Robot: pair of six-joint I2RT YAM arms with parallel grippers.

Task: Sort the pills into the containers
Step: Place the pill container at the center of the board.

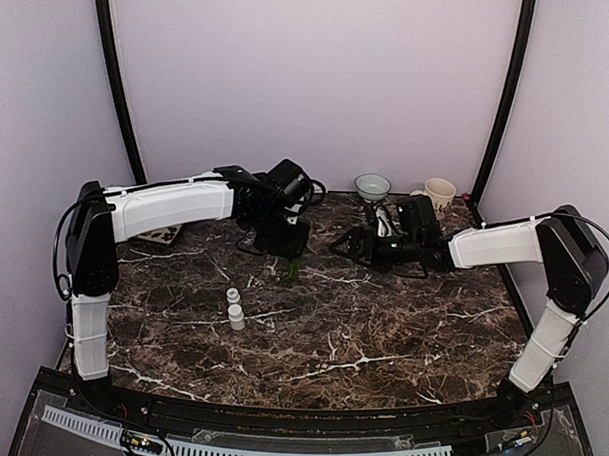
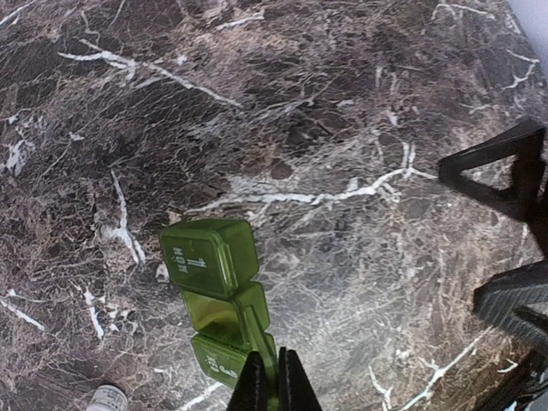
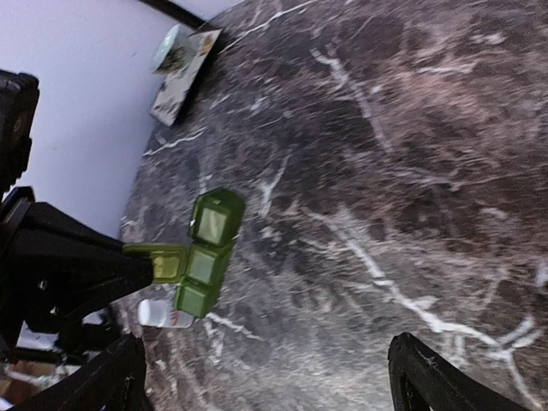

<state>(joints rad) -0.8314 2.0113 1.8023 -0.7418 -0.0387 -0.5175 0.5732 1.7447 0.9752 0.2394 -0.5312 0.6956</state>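
Pinched tight, the left gripper (image 2: 266, 383) grips a thin flap of the green pill box (image 2: 211, 257), whose 3 compartments run away from its fingertips, at the far middle of the table (image 1: 381, 341). To the box's right, the right gripper (image 3: 265, 381) is spread wide and holds nothing. 2 white bottles (image 1: 235, 309) stand nearer.

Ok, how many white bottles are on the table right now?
2. The farther white bottle stands left of centre on the table, the nearer white bottle right beside it, toward the near edge. More could be hidden under the left arm or right arm.
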